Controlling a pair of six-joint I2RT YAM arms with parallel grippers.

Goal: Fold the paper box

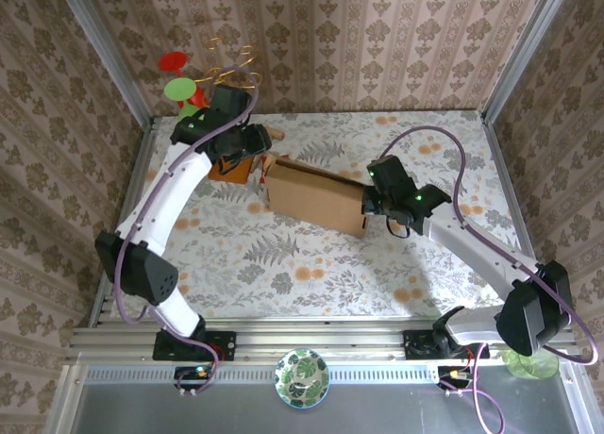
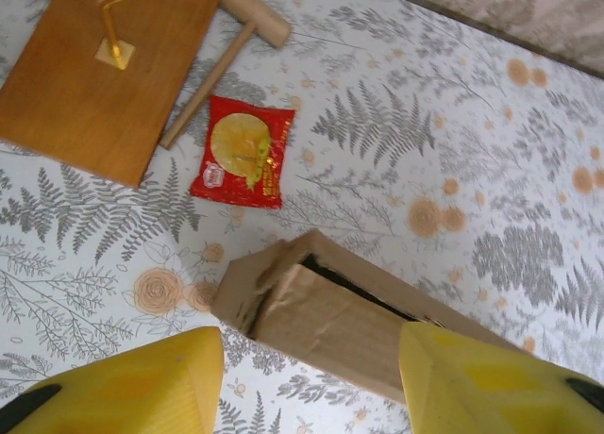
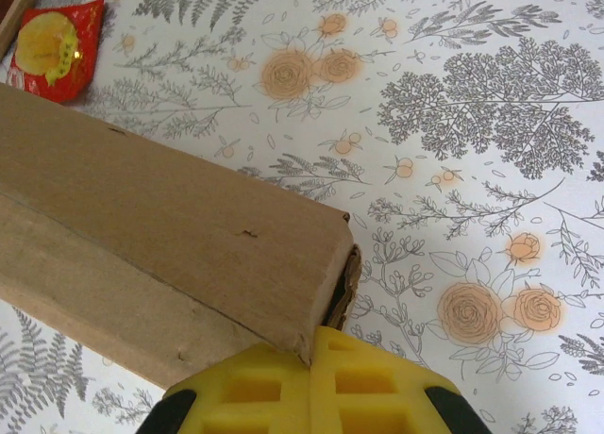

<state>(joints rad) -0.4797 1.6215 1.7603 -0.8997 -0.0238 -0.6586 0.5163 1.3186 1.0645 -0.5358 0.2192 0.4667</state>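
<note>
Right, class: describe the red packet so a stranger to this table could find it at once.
Start at the fern-patterned table, then find the orange-brown wooden board. Between that board and the paper box lies the red packet: flat, shiny, a yellow disc printed on it, unlike the plain wood and cardboard around it.

honestly the paper box (image 1: 316,196) looks like matte, rough-ish brown cardboard, the board (image 2: 94,85) smooth varnished wood, the red packet (image 2: 241,151) glossy plastic.
</note>
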